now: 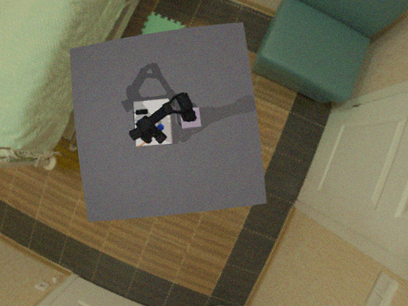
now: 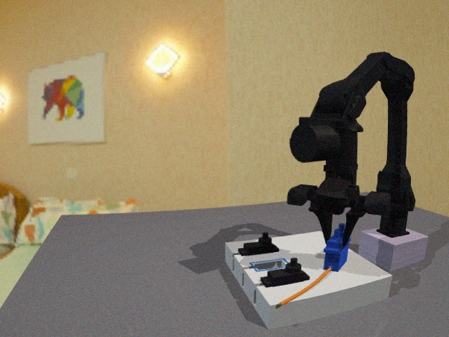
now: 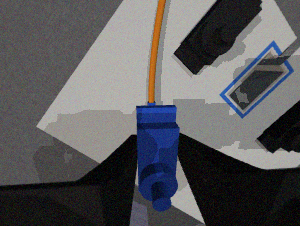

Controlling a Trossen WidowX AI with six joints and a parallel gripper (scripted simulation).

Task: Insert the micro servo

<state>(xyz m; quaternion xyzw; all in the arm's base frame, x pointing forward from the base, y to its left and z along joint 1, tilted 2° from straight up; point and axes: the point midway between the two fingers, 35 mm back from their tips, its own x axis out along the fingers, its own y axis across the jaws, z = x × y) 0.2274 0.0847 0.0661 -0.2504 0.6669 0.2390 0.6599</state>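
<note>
The loose blue micro servo (image 1: pixel 160 127) (image 2: pixel 336 255) (image 3: pixel 157 120) stands upright on the white deck (image 1: pixel 138 104) (image 2: pixel 358 277) (image 3: pixel 90 100), shaft pointing up. My gripper (image 2: pixel 336 244) (image 3: pixel 156 139) points down and is shut on the servo, one finger against each side of its body. The orange cable (image 1: pixel 142 144) (image 2: pixel 306 289) (image 3: pixel 155 55) runs from the servo's base across the deck to its edge. The empty pocket (image 2: pixel 269 265) (image 3: pixel 257 89), outlined in blue, is away from the servo; the arm hides it in the top view. The servo's underside is hidden.
Two black servos sit in the deck on either side of the pocket, one nearer the cable (image 2: pixel 285 277) (image 3: pixel 217 35) and one beyond (image 1: pixel 141 111) (image 2: pixel 258 249) (image 3: pixel 285 130). The arm's lavender base block (image 1: pixel 196 123) (image 2: pixel 395 250) stands beside the deck.
</note>
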